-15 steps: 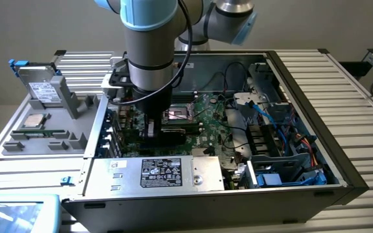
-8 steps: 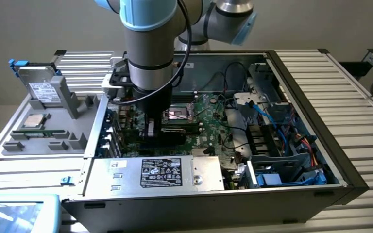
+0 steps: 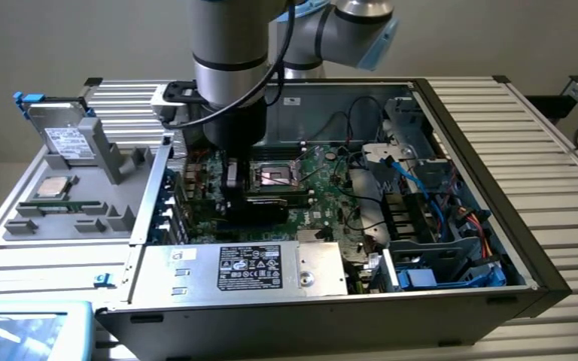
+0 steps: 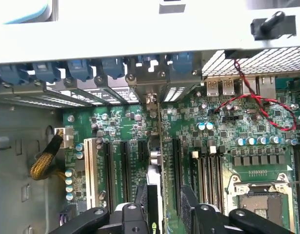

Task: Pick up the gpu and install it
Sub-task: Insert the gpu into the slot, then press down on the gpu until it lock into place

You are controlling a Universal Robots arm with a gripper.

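Seating step, judged from the pose: end effector (image 3: 231,174) (image 4: 164,204) down inside case (image 3: 319,312), gpu (image 4: 153,183) on edge between its part-open fingers (image 4: 140,200), not gripped. Gpu just above motherboard (image 4: 228,131), among the black slots (image 4: 124,170), metal end toward the rear bracket openings (image 4: 150,87).

To do it well:
- Keep card upright and parallel to the slots; no tilt.
- Line the bracket up with its rear opening before pressing.
- Press straight down, evenly along the card.
- Mind the red and black wires (image 4: 257,102) nearby.

Exact slot under the card: hidden, cannot tell.

Case also holding CPU socket (image 3: 274,177), blue cables (image 3: 420,180), power supply (image 3: 259,267). Grey tray (image 3: 78,226) at the exterior view's left holding hard drive (image 3: 68,139) upright, processor (image 3: 53,186), RAM stick (image 3: 63,203).
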